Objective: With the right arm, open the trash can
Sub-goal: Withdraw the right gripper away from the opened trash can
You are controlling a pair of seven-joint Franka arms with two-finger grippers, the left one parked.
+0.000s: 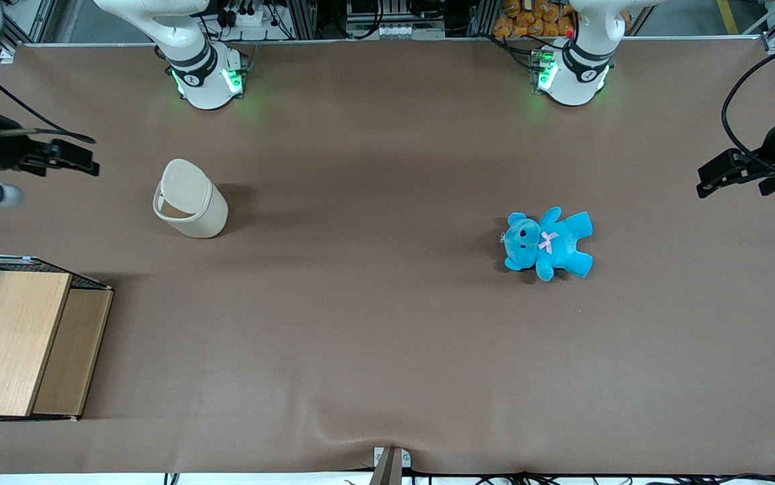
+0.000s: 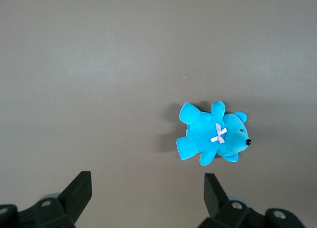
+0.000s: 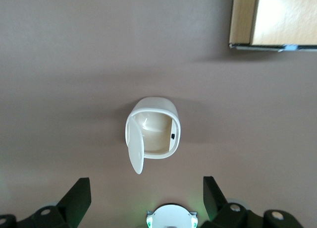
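Observation:
The cream-white trash can [image 1: 192, 202] stands on the brown table toward the working arm's end, its flip lid [image 1: 184, 182] swung up and open so the inside shows. In the right wrist view the can [image 3: 171, 134] is seen from above with the lid [image 3: 134, 148] standing on edge at its rim. My right gripper [image 1: 84, 160] hangs high above the table, sideways off from the can and apart from it. Its fingers [image 3: 79, 194] are spread wide with nothing between them, so the gripper [image 3: 146, 196] is open and empty.
A wooden box [image 1: 17, 343] with a wire-mesh side sits nearer the front camera than the can; it also shows in the right wrist view [image 3: 277, 17]. A blue teddy bear [image 1: 549, 242] lies toward the parked arm's end and shows in the left wrist view [image 2: 213, 136]. The right arm's base [image 1: 209, 77] stands at the table's back edge.

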